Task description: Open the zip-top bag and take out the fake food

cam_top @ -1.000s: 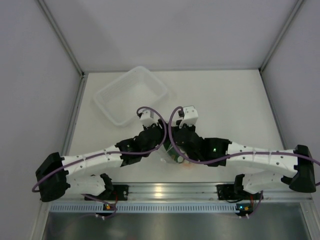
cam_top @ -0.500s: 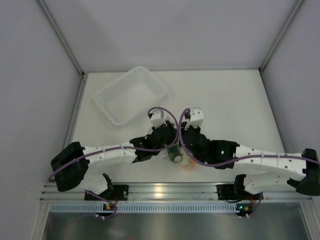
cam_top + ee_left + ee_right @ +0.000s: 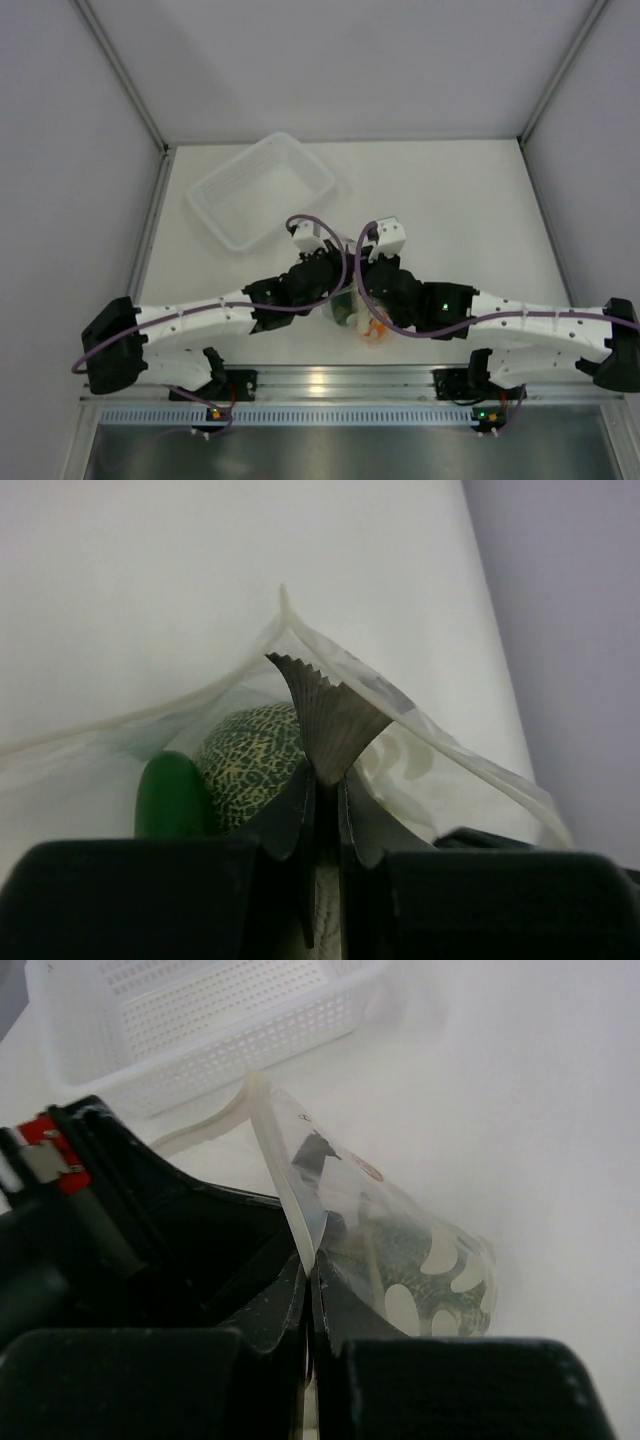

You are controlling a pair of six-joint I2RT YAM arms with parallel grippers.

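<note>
The zip-top bag (image 3: 348,312) lies near the table's front edge, between both arms. In the right wrist view my right gripper (image 3: 312,1265) is shut on the bag's zip edge (image 3: 285,1195) and holds its mouth up. My left gripper (image 3: 325,780) reaches into the open bag (image 3: 450,755). It is shut on the ribbed grey-brown tail of the fish (image 3: 325,715). Beside it inside the bag lie the dark green cucumber (image 3: 172,798) and the mottled cabbage-like ball (image 3: 252,760). An orange ball (image 3: 377,328) shows at the bag's near side.
The white perforated basket (image 3: 262,190) stands at the back left, tilted to the table's edges, and shows close behind the bag as the basket (image 3: 200,1050) in the right wrist view. The metal rail (image 3: 330,382) runs along the near edge by both arm bases.
The left jaws have closed on the fish tail inside the bag. The left arm swung in and then drew back a little. The right arm barely moved, still holding the bag's edge.
</note>
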